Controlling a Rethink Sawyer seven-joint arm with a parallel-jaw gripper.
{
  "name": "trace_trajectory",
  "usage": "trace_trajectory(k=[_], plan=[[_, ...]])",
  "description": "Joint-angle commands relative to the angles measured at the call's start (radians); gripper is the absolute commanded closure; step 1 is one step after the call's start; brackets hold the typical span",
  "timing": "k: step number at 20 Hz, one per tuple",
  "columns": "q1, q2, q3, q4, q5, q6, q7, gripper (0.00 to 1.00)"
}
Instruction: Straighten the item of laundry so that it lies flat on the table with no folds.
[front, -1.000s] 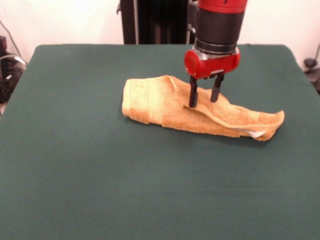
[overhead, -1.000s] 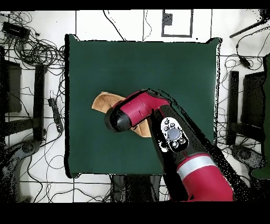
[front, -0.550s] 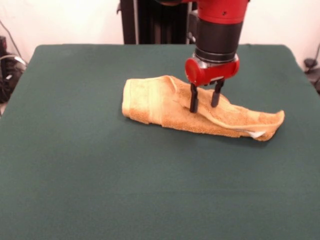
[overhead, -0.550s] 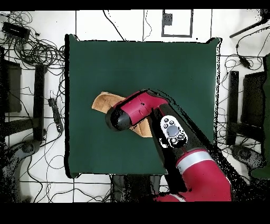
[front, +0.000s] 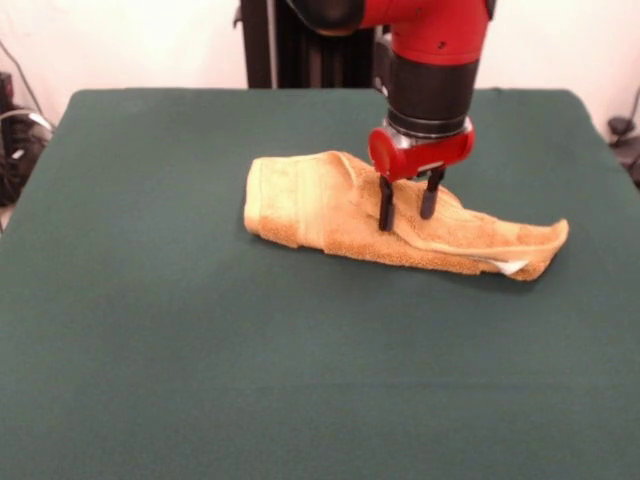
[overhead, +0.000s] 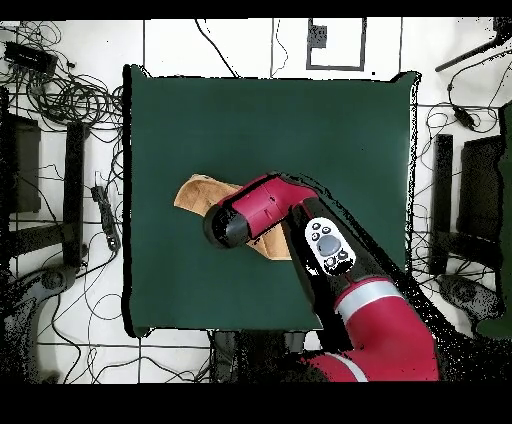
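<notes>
The item of laundry (front: 330, 210) is an orange-tan terry towel lying bunched in a long folded roll across the middle of the table (front: 200, 350), with a white tag at its right end. My gripper (front: 405, 215) stands upright over the towel's middle, open, its two dark fingertips pressed down into the upper fold. In the overhead view the arm covers most of the towel (overhead: 196, 192); only its left end and part of its right end show past the wrist, and the gripper itself is hidden there.
The table's dark green cloth (overhead: 270, 120) spreads widely around the towel on all sides. Cables and equipment lie on the floor beyond the table's edges.
The gripper has sunk a little lower, so its fingertips now reach down onto the towel's fold. The towel's shape has not changed.
</notes>
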Motion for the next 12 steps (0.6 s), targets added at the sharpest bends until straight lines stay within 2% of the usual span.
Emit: trace_trajectory(k=[1, 4, 7, 12], plan=[[-0.008, 0.059, 0.040, -0.018, -0.033, -0.024, -0.140, 0.00], [-0.012, 0.057, 0.040, -0.015, -0.045, -0.030, -0.153, 0.00], [0.005, 0.049, 0.013, -0.015, -0.044, -0.057, -0.074, 0.00], [0.006, 0.046, 0.008, -0.013, -0.044, -0.056, -0.075, 0.00]])
